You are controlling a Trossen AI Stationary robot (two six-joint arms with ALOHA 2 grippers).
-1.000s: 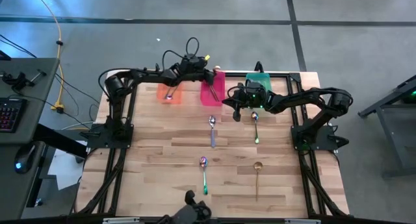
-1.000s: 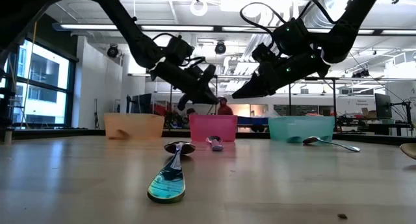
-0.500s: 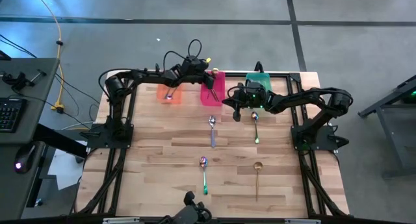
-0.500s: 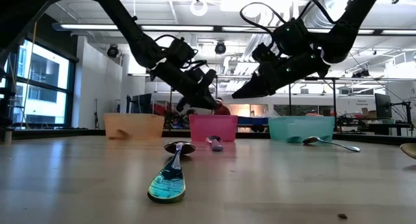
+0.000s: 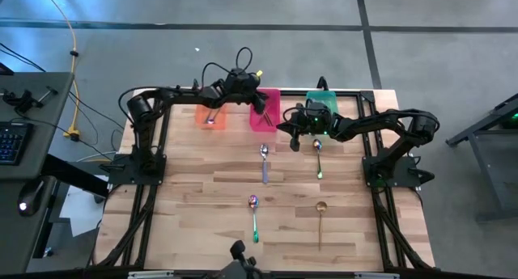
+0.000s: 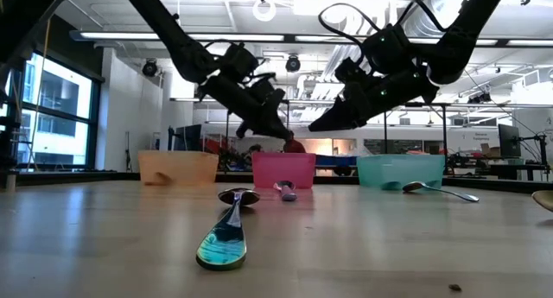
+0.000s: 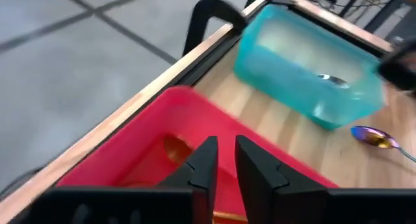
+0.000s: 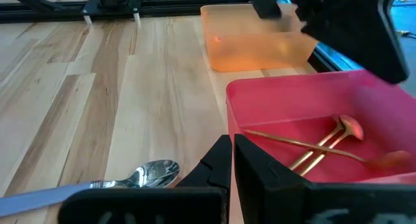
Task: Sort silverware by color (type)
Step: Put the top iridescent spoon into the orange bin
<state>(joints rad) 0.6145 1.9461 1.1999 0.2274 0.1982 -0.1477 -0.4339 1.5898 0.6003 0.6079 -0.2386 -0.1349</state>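
My left gripper (image 5: pixel 261 101) (image 7: pixel 224 156) hovers over the pink bin (image 5: pixel 267 117), open by a narrow gap and holding nothing. Gold spoons (image 8: pixel 318 146) lie inside that bin. My right gripper (image 5: pixel 282 127) (image 8: pixel 232 152) hangs shut and empty above the table, between the pink bin and the green bin (image 5: pixel 321 99). A silver spoon with a purple handle (image 5: pixel 264 162) lies flat on the table just near of it. Also flat on the table are a rainbow spoon (image 5: pixel 318 156), a green-handled rainbow spoon (image 5: pixel 254 217) and a gold spoon (image 5: pixel 320 222).
The orange bin (image 5: pixel 212 116) stands left of the pink one and holds a spoon (image 5: pixel 210 119). A silver spoon (image 7: pixel 331 80) lies in the green bin. All three bins line the far edge. Bare wood lies on the table's left part.
My left gripper has shifted a little above the pink bin, staying over it. The spoons on the table lie where they were.
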